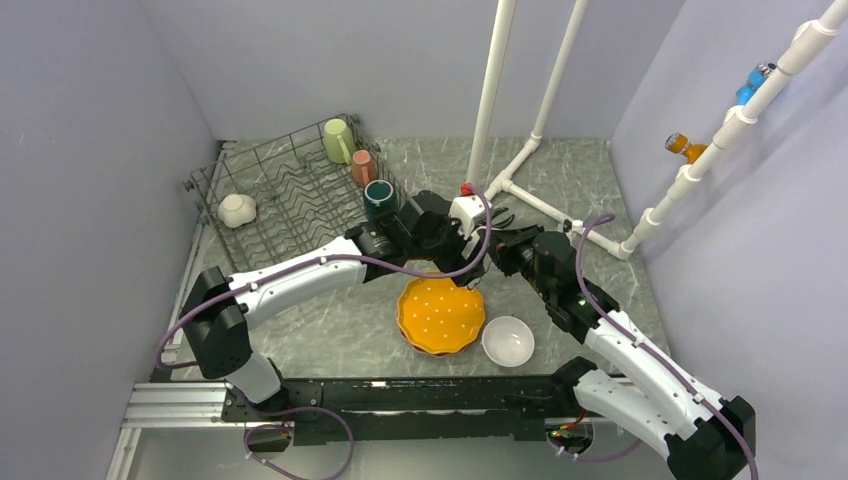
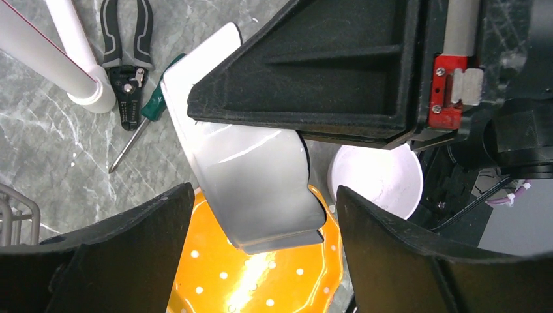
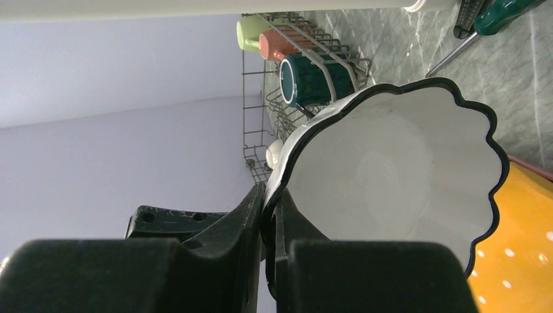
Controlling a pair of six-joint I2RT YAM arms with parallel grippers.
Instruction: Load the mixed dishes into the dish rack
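Observation:
My right gripper [image 3: 270,195] is shut on the rim of the scalloped bowl [image 3: 391,182], white inside with a black edge, held tilted above the orange white-dotted plates [image 1: 440,315]. My left gripper [image 2: 264,192] is open. Its fingers stand on either side of the bowl's grey-white wall [image 2: 254,182] without clearly touching it. In the top view both grippers meet at mid-table, left gripper [image 1: 492,222] and right gripper [image 1: 507,240], and the bowl is hidden there. The dish rack [image 1: 290,195] holds the pale green mug [image 1: 337,140], pink mug [image 1: 363,167] and teal mug [image 1: 380,197]. The plain white bowl [image 1: 508,340] sits beside the plates.
A white rounded dish [image 1: 237,210] lies in the rack's left part. Black-handled pliers [image 2: 127,59] and a green screwdriver [image 2: 140,124] lie by the white pipe frame [image 1: 520,170], which rises at the back. Walls close in on the left, back and right.

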